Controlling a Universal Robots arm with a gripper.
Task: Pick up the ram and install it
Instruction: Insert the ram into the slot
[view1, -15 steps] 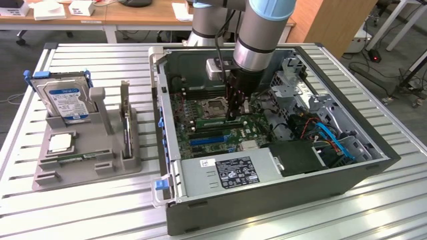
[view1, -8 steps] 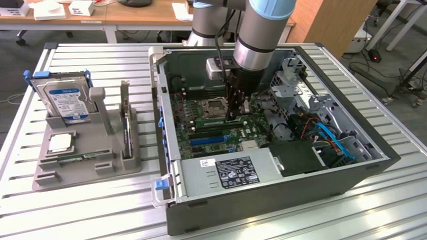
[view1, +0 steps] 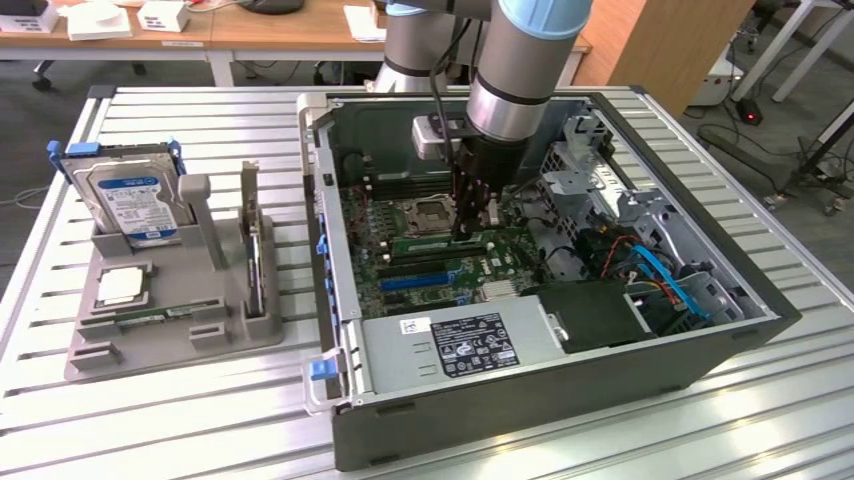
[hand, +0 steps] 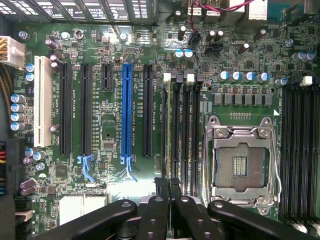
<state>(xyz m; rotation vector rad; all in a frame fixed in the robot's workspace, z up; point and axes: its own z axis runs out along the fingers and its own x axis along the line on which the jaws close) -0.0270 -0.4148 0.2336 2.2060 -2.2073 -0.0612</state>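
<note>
Work centres on the open dark grey computer case (view1: 534, 400), which you see in the exterior view lying on its side on a slatted silver metal table (view1: 200, 130). Your grey and pale blue robot arm (view1: 521, 60) drops straight into it. Its black gripper (view1: 465, 230) ends just above the green motherboard (view1: 387, 215), beside the square silver processor socket (view1: 427, 212). At the tip you can make out the ram (view1: 424, 244), a long thin green circuit-board stick standing on edge between that socket and the blue expansion slot (view1: 411, 281). Toward the exterior view's left, well apart from the case, a grey plastic parts holder (view1: 174, 335) carries an upright silver hard drive with a blue label (view1: 134, 200) and a small square silver processor chip (view1: 120, 285) lying flat. In the wrist view the black fingers (hand: 161, 192) are pressed together, their tips over one end of the black memory slots (hand: 185, 130). Edge-on, the stick blends with the slots, so you cannot tell whether the jaws nip it or merely rest on it.
</note>
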